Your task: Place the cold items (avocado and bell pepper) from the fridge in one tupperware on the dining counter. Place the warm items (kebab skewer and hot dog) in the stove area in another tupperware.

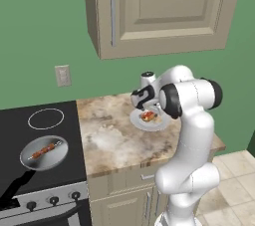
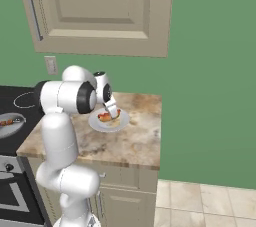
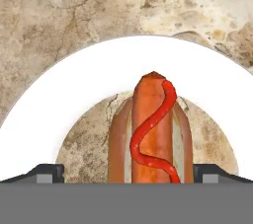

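A hot dog [image 3: 150,129] with a red ketchup squiggle lies on a white plate [image 3: 74,85] on the marble counter. My gripper [image 3: 131,172] is open just above it, its fingertips [image 3: 49,172] wide apart on either side of the bun. From the base views the hand [image 1: 148,106] points down over the hot dog [image 1: 148,116] and its plate [image 1: 138,122], right of the stove; the same gripper [image 2: 111,109] hangs over the hot dog [image 2: 104,117]. The kebab skewer [image 1: 46,149] rests in a grey pan [image 1: 30,160] on the stove.
The black stovetop [image 1: 30,130] adjoins the counter [image 1: 114,145] on the left. A beige wall cabinet [image 1: 164,11] hangs above. An outlet [image 1: 63,75] sits on the green wall. The counter ends at its right edge [image 2: 159,136], with tiled floor [image 2: 200,206] beyond.
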